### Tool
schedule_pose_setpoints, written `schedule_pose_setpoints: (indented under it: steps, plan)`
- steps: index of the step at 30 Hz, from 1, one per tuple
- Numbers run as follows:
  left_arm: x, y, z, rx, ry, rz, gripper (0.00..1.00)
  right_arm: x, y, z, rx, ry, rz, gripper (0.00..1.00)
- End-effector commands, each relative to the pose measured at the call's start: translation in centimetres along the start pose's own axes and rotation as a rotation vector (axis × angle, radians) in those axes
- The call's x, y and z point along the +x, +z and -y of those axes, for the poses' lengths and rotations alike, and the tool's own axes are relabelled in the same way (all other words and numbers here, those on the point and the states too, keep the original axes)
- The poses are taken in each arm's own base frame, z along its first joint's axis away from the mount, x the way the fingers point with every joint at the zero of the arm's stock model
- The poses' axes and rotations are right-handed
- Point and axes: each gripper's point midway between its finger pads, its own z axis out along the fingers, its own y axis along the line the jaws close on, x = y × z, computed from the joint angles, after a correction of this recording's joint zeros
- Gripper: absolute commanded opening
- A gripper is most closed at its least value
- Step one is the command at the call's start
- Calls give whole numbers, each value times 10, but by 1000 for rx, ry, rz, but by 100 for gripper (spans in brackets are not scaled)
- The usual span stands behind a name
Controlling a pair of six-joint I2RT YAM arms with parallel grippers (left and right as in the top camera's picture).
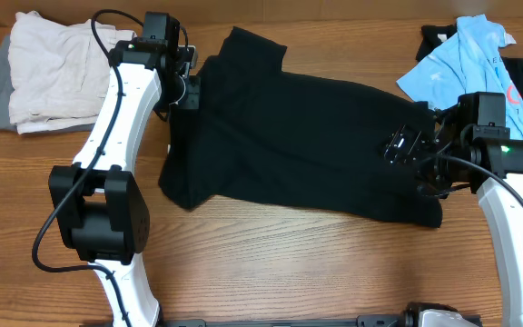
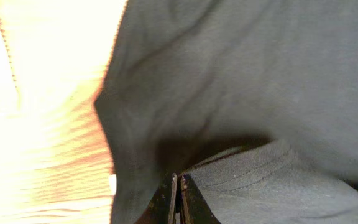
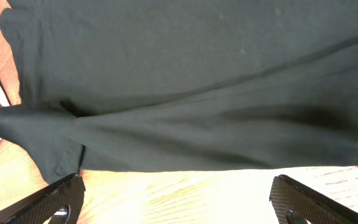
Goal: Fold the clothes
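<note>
the black shirt (image 1: 307, 145) lies spread but rumpled across the middle of the desk (image 1: 271, 263). its left edge looks pinched in the closed left pincer (image 2: 178, 186), while the right pincer (image 3: 178, 179) hangs wide open, holding nothing, just over the shirt's opposite edge. to do this step well, i'd lower the right pincer onto that edge and close on a matching point before either arm lifts, so both sides rise level and taut, then carry the fold low and slow, clear of the light blue polo (image 1: 457, 54) nearby.
</note>
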Motion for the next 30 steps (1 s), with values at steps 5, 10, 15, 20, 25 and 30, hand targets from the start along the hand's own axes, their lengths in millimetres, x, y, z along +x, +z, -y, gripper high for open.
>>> schedule_pose_setpoints:
  steps: [5, 10, 15, 20, 25, 30]
  plan:
    - [-21, -3, -16, -102, 109, 73, 4, -2, -4, -1, 5, -12, 15, 100]
    - [-35, -4, -12, -103, 168, 125, 4, 2, 0, 3, 11, -6, 2, 100]
    - [-46, -6, -11, -112, 211, 168, 4, 7, 7, 8, 20, 2, -17, 100]
    - [-51, 2, -16, -138, 209, 178, 26, 12, 15, 14, 25, 12, -31, 100]
    - [-49, 2, -26, -193, 156, 165, 62, 14, 16, 15, 26, 14, -38, 100]
    - [-34, -13, -26, -189, 109, 93, 66, 15, 16, 15, 28, 16, -42, 100]
